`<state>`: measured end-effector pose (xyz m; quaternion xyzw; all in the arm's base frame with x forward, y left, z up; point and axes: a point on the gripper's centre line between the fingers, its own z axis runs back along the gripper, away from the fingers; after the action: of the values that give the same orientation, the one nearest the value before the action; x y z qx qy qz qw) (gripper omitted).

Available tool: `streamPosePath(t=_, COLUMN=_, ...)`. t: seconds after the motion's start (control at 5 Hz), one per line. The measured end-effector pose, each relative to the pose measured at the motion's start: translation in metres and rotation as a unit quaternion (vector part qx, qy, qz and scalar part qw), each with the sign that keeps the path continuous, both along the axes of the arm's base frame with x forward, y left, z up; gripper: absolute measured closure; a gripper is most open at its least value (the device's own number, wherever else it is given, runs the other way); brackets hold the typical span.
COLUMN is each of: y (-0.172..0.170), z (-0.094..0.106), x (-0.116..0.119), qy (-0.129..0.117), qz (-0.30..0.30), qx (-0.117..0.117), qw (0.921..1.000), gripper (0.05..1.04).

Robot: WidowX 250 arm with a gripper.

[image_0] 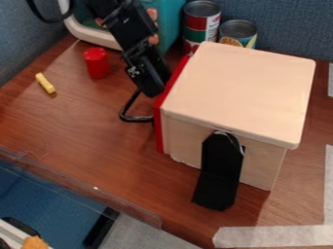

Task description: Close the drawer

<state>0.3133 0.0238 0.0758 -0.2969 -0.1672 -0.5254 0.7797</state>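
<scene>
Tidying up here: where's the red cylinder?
The red cylinder stands upper left in the camera view, between the yellow piece and the robot arm.

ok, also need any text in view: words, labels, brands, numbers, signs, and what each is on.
No text can be read.
Red and green can: label print, too small to read.
Shorter can, partly behind the wooden box: label print, too small to read.
Arm: small white marking, too small to read.
Wooden box: no text seen.
</scene>
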Motion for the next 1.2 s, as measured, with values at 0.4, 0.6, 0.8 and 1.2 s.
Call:
streamPosePath(t=0.4, y=-0.014, z=-0.003, x=-0.008, qy=0.022, qz=-0.018, qx=-0.039, qw=0.9988, gripper=0.084)
streamPosePath(t=0.6, y=-0.017, z=-0.005, x=-0.011, qy=0.034, qz=-0.025, qx=-0.057, qw=0.9975, gripper=0.084)
streamPosePath(t=0.8, y=-0.009, z=-0.006, x=-0.014, qy=0.027, qz=-0.017, qx=-0.039, qw=0.9987, gripper=0.084)
streamPosePath(t=1.2, y=0.056, z=0.065, x=-0.035, qy=-0.098, qz=0.043, qx=0.134, qw=0.9852, gripper=0.084)
